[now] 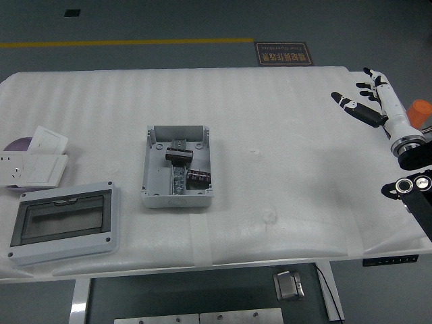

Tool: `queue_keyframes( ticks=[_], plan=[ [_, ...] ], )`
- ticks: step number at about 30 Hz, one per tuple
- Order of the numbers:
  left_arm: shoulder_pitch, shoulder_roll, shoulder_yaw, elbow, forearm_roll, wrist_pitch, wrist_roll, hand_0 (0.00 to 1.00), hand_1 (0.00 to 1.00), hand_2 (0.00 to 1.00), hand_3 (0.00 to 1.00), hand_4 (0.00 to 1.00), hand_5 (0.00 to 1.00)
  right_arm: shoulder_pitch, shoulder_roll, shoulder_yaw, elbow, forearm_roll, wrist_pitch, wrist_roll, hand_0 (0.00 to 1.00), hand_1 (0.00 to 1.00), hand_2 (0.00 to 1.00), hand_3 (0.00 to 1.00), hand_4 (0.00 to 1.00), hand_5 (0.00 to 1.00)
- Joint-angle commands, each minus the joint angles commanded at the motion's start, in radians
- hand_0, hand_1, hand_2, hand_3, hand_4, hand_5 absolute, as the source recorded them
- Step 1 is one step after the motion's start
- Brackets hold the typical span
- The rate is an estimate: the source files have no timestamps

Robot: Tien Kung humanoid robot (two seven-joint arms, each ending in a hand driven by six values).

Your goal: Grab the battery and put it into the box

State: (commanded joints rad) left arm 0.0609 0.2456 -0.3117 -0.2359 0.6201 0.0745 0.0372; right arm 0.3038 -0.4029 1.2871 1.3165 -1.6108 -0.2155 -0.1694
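The box (177,167) sits lidless near the table's (283,135) centre, mouth upward so parts can drop in; two dark cylindrical batteries (198,177) lie inside, one at its middle, one toward its five o'clock corner; the placing looks done. The right hand (368,101) hovers at the table's three o'clock edge, well apart from the box, fingers spread and empty. A grey enclosure (64,223) with a clear lid lies at eight o'clock.

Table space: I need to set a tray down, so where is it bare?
Bare between the open grey box and the right robot hand, and along the far edge. Crowded at left: white switch plates and a windowed enclosure.
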Motion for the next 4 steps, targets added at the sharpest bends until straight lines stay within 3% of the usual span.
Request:
queue_keyframes(
  ticks=[4],
  plan=[
    [0.002,0.0,0.003,0.0,-0.002,0.0,0.0,0.624,0.648,0.43,0.582,0.491,0.466,-0.005,0.001,0.007,0.003,-0.005,0.0,-0.002,0.822,0.793,0.823,0.991,0.986,0.66]
  ],
)
